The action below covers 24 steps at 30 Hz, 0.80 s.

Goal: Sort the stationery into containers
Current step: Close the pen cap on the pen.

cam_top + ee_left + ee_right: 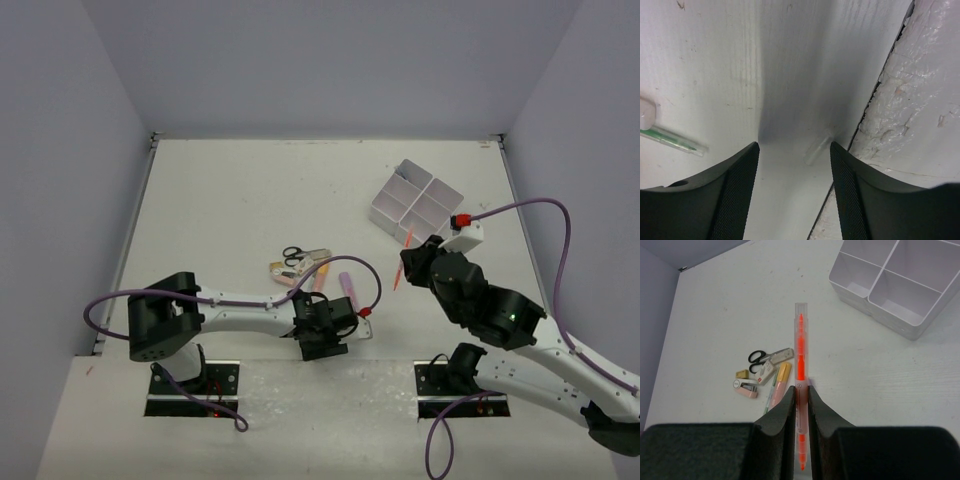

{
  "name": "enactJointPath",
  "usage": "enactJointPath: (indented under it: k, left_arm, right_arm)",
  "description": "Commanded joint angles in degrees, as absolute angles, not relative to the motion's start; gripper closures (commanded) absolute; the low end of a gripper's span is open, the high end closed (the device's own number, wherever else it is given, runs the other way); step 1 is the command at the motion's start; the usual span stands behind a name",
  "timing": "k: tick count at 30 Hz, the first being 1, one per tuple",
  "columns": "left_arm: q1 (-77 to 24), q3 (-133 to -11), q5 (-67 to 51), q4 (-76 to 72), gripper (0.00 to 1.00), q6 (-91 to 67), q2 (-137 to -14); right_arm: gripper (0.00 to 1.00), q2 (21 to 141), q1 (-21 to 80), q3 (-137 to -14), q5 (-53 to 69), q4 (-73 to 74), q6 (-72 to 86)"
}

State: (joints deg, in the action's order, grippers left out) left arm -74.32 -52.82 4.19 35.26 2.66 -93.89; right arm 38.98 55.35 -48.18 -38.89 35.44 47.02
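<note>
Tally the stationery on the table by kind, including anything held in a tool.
Scissors: 1
Markers: 3 (orange marker in right tool, yellow marker, pink marker)
Eraser-like blocks: 2 (tan block, white block)
Small pink stapler: 1
Green pen: 1
Small clear tube: 1
Total: 9

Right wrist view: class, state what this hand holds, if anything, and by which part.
The right hand pinches the orange marker across its barrel, nearer the rear end; the capped tip juts forward.
</note>
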Motion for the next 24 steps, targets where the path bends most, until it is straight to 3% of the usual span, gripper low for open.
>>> enactJointPath:
  k: [1, 13, 19, 24]
  left_arm:
    - [-74.1, -53.0, 2.9, 33.7, 0.45, 3.9, -95.1]
    - [-74.1, -53.3, 1.8, 34.3, 0.56, 4.0, -96.4]
    - [-74.2, -54.6, 2.0, 34.7, 0.74, 3.7, -99.9]
    - [-74.1, -54.9, 2.9, 34.9, 0.96, 3.2, -100.9]
  right_arm:
    - [1.0, 39.2, 55.0, -47.9, -40.0, 33.7, 46.5]
    - [1.0, 39.4, 55.0, -47.9, -39.9, 33.7, 46.7]
    - [1.0, 38.7, 55.0, -47.6, -40.0, 33.7, 46.6]
    - [1.0, 38.3, 54.9, -47.5, -39.9, 33.7, 46.5]
